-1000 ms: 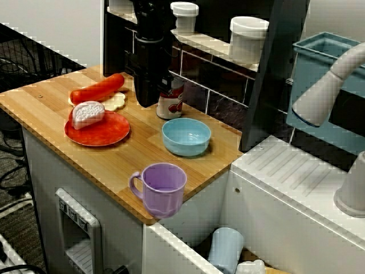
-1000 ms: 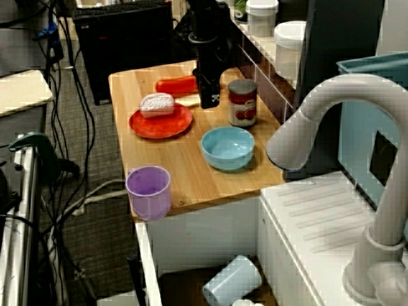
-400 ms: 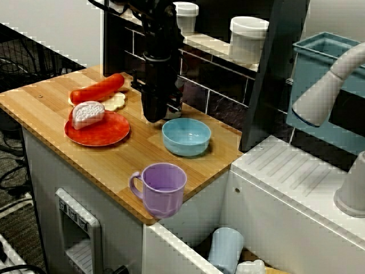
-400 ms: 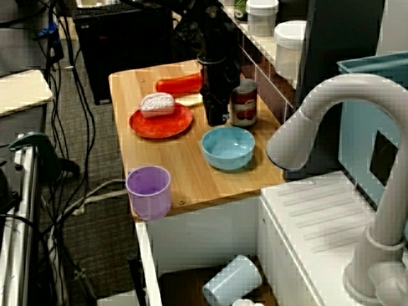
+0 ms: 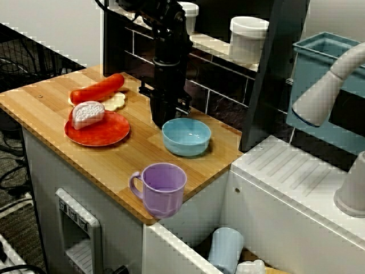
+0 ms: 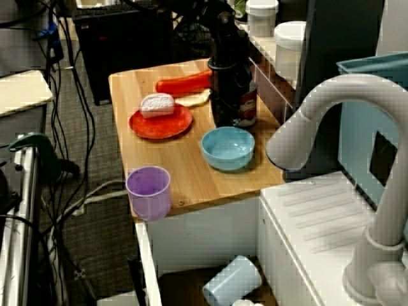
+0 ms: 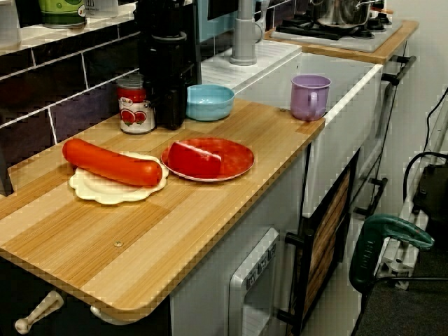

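Your end effector (image 7: 171, 115) sits just beside the can (image 7: 136, 106), upper left; its opening can't be told. Steer clear of the bowl (image 7: 210, 102).

The little can (image 7: 136, 106) is standing upright on the wooden counter (image 7: 231, 136), tucked right up against the dark tiled wall (image 7: 70, 98). It's wearing a red and white label, and a silvery lid is showing on top. In the view down the length of the counter it's sitting in plain sight, with the black gripper (image 7: 170, 122) hanging just beside it. Can't tell if they're touching. In the view from the sink side, only its right edge is peeking out.
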